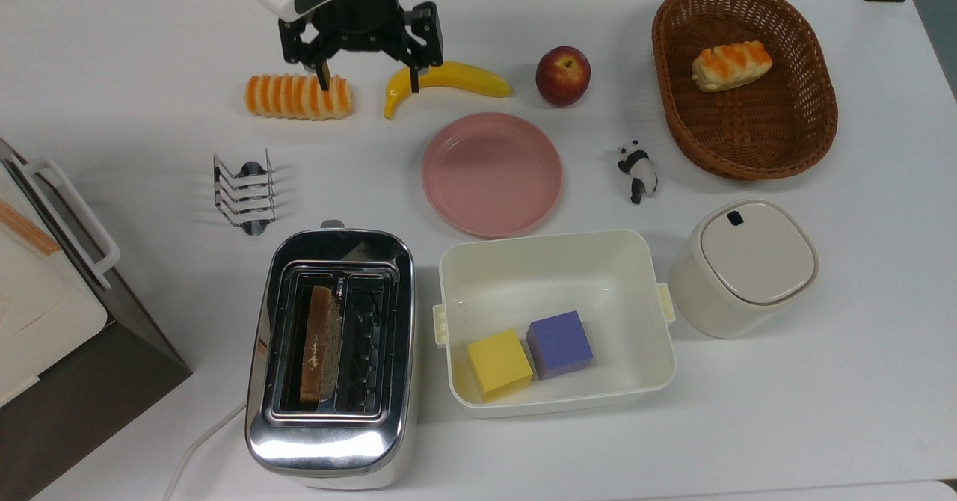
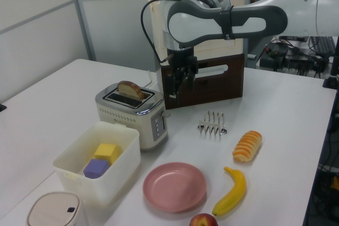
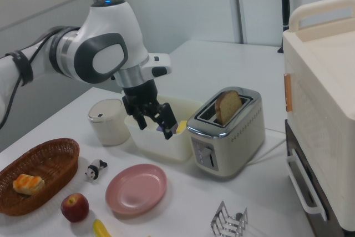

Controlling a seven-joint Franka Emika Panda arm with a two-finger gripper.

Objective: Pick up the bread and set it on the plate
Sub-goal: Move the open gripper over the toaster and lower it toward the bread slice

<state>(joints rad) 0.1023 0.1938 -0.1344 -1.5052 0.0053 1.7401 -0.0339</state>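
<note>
The bread [image 1: 319, 344] is standing in the toaster [image 1: 331, 359], well apart from the wide-spread, empty gripper [image 1: 367, 86]. The plate [image 1: 491, 173] is sitting bare on the white table [image 1: 822, 396].

brown bread [image 1: 320, 344] in a chrome toaster [image 1: 333, 419] — pale pink plate [image 1: 491, 173], black gripper [image 1: 368, 83].

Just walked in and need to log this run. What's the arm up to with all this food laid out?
A robot arm is working over a table of kitchen things. Its gripper hangs open and empty in the air, holding nothing. The bread it is meant to fetch stands upright in one slot of the toaster, untouched. The pink plate lies bare in the middle of the table, beside the white tub with two blocks in it.
</note>
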